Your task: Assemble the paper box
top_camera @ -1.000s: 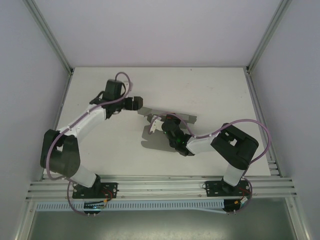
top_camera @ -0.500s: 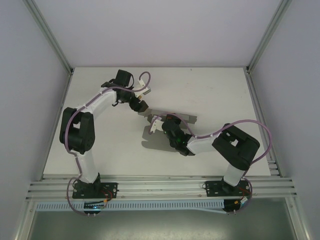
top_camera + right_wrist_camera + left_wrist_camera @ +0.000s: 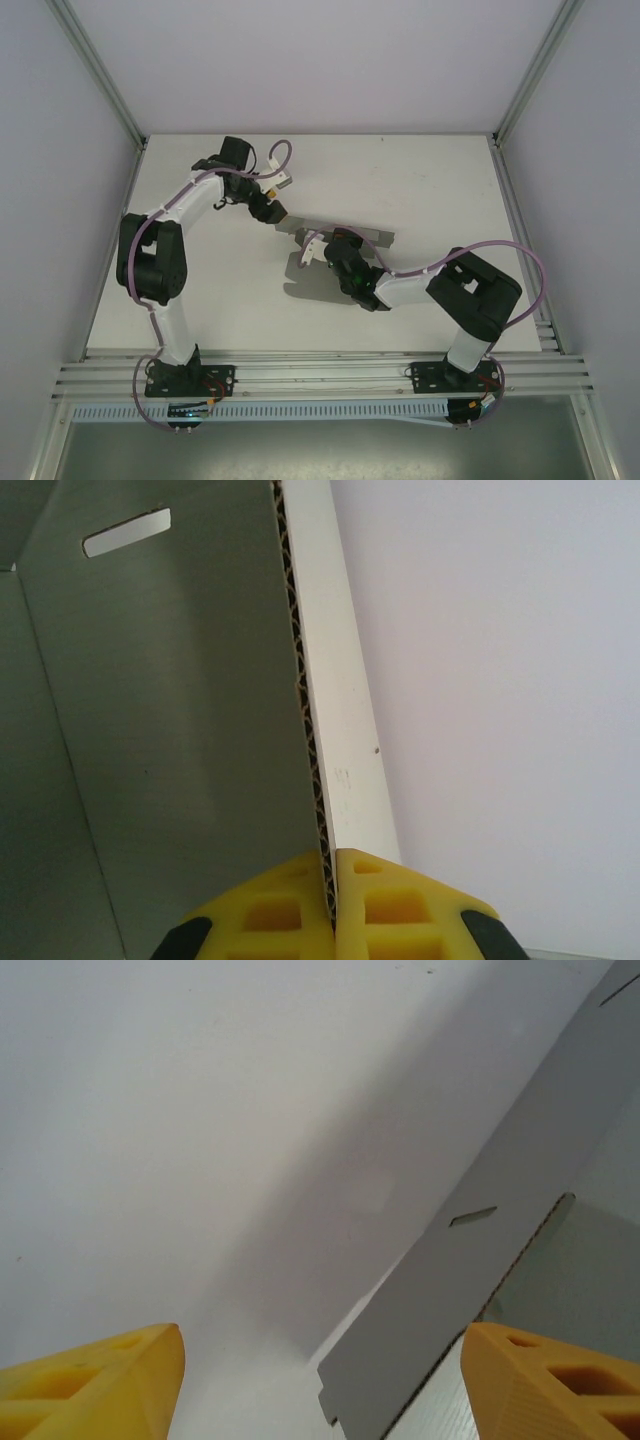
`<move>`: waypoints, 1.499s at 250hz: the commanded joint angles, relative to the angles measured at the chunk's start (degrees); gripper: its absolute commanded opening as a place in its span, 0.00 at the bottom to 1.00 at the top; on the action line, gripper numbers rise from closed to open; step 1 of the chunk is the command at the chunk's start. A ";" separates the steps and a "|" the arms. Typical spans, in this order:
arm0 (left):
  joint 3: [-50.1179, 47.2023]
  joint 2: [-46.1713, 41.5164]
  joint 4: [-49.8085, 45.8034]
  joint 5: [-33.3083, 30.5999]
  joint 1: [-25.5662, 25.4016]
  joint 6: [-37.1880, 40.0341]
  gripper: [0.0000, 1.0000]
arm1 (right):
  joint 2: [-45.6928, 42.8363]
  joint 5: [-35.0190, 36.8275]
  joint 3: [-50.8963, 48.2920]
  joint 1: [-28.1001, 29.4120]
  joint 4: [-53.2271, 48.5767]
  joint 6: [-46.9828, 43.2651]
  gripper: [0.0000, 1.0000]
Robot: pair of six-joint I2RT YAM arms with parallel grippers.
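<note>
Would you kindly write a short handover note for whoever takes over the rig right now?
Left gripper: open, at the far-left corner of the box, gripping nothing.
Right gripper: shut on the edge of a raised box panel.
The box lies in the middle of the table, mostly a flat sheet.
Done: one panel lifted, it seems.
Left: fold up the other walls, tuck the tabs into the slots, close it.

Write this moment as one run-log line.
right gripper: shut on paper box edge | left gripper: open, by its far corner | box: unassembled
</note>
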 commanded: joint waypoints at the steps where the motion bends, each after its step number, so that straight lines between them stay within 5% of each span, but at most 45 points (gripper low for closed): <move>1: 5.48 3.26 -6.89 5.28 0.26 3.89 0.73 | 0.10 -1.62 -0.37 -0.32 -6.81 3.27 0.00; 78: 9.23 6.59 -15.39 11.97 0.48 8.36 0.75 | 0.11 -1.74 -0.31 -0.62 -7.36 3.90 0.00; 134: 8.84 8.55 -12.01 5.27 0.50 5.64 0.72 | -0.76 -2.12 0.19 -0.64 -8.55 4.59 0.00; 196: 10.77 9.68 -13.82 5.72 0.46 3.12 0.37 | -0.77 -2.12 0.42 -0.62 -9.13 4.94 0.00; 269: 2.16 -0.82 -3.72 -2.07 -2.37 -13.03 0.00 | -0.95 -1.68 1.42 -0.51 -10.07 5.82 0.00; 335: -6.37 -6.19 5.73 -13.77 -10.53 -30.76 0.00 | -0.16 -0.72 2.00 0.30 -9.30 5.47 0.00; 375: -7.68 -6.34 7.40 -13.86 -12.27 -40.56 0.00 | 0.19 -0.68 2.15 0.91 -9.17 5.74 0.00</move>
